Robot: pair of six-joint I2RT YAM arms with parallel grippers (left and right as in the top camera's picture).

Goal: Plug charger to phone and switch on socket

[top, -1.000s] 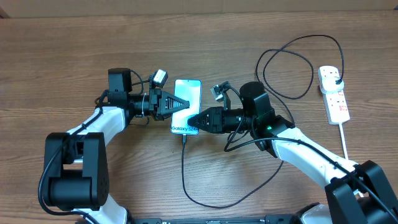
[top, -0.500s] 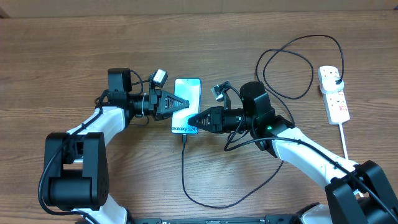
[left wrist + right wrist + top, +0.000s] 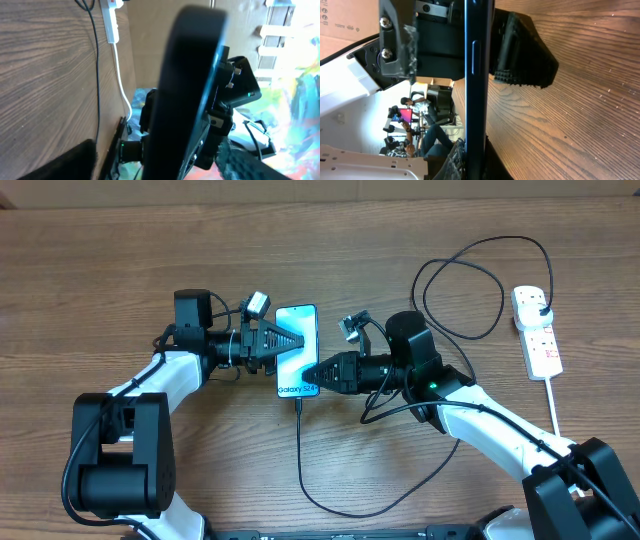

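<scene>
Right pincer (image 3: 310, 373) clamped on phone (image 3: 300, 318) edge, mid-worktop (image 3: 150, 260), steadying it. Left pincer (image 3: 298, 345) spread open around it. Charger (image 3: 299, 450) tip at phone's 6 o'clock end. Socket (image 3: 543, 345) at 3 o'clock, likely next.

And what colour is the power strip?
White power strip, red marks; best seen overhead.

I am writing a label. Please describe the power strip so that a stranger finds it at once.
Look at the wooden table, far right side. The socket lies there, a white elongated strip. Only it has red switch marks and a thick white cord.
</scene>
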